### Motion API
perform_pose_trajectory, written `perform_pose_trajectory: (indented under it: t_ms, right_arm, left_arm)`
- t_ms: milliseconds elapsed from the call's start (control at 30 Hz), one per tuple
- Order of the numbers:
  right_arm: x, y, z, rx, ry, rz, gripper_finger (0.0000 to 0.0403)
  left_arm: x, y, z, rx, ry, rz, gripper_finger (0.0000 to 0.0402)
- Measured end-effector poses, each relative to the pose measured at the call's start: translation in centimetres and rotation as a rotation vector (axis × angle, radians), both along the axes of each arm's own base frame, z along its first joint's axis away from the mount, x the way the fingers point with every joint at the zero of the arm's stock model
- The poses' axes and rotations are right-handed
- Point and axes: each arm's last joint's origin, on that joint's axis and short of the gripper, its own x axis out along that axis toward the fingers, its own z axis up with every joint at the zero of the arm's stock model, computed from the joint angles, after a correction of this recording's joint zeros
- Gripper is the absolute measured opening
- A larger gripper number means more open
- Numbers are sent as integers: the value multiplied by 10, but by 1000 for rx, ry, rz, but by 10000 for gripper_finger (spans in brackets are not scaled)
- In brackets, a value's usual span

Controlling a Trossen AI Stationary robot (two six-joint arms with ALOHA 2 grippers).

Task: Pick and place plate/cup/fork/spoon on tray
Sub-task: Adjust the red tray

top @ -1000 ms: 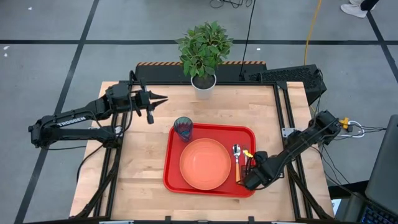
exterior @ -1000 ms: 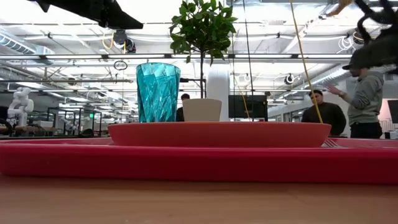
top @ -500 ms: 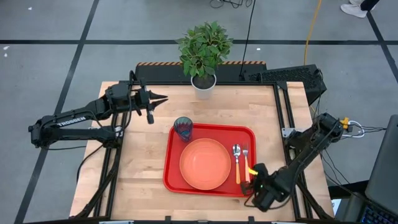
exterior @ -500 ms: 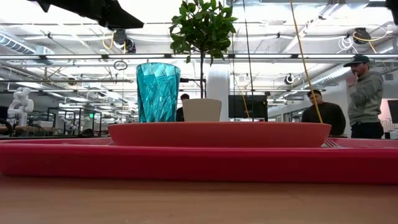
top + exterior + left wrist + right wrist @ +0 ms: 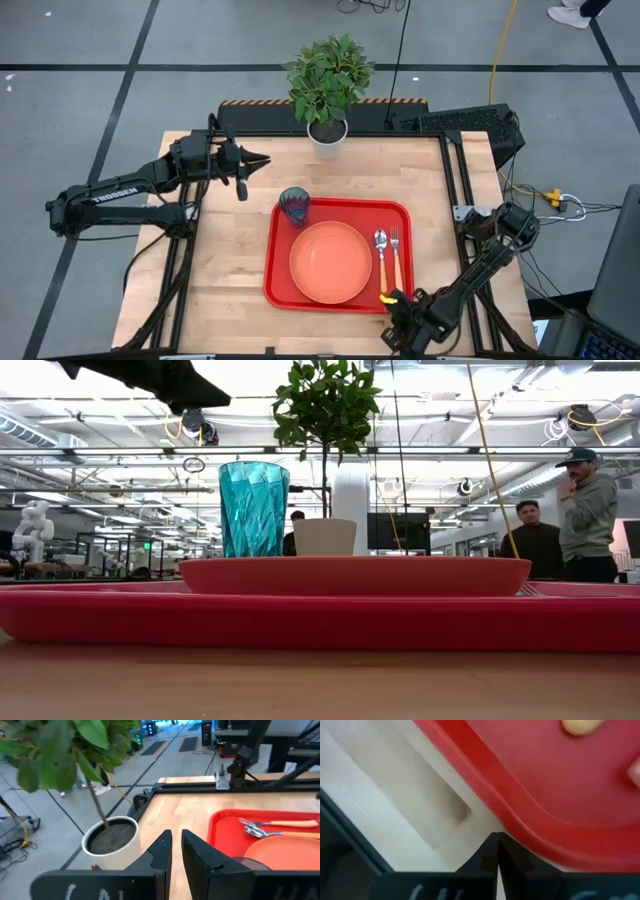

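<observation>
We see the plate (image 5: 331, 262), cup (image 5: 294, 206), spoon (image 5: 381, 257) and fork (image 5: 396, 258) all on the tray (image 5: 337, 302), so the right gripper (image 5: 396, 327), shut and empty, sits off its near-right corner, while the left gripper (image 5: 255, 159) waits far-left, jaws narrow.

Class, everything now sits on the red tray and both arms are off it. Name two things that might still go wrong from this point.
1. The right gripper, shut and empty, sits just off the big red plastic tray's near corner; swinging inward might nudge that corner and shift the orange-handled fork and orange-handled spoon.
2. The tall teal translucent cup stands at the tray's far corner, just inside the rim; a jolt may tip it. The left gripper hovers beyond it, above the table.
</observation>
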Motion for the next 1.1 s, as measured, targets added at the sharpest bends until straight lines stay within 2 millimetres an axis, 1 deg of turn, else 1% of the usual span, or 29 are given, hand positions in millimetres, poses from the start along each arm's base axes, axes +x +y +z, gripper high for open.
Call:
perform_pose_trajectory:
  t_ms: [167, 400, 600, 700, 900, 1100]
  right_arm:
    - [-3, 11, 11, -10, -56, 31, 0]
    - [-3, 9, 11, -41, -67, 41, 0]
    - [-6, 5, 9, -70, -9, 50, 0]
    - [-9, 1, 5, -72, 29, 38, 0]
    - [-12, -3, -2, -84, 45, 35, 0]
    - [-13, -5, -2, -99, 58, 36, 0]
  left_arm:
    - [2, -4, -7, -20, 3, -24, 47]
    - [4, -7, -17, -54, 21, -36, 47]
    - [5, -10, -16, -50, 20, -54, 47]
    - [5, -11, -16, -49, 20, -56, 47]
    - [5, -11, -16, -47, 19, -56, 47]
    - [5, -11, -16, -47, 14, -55, 47]
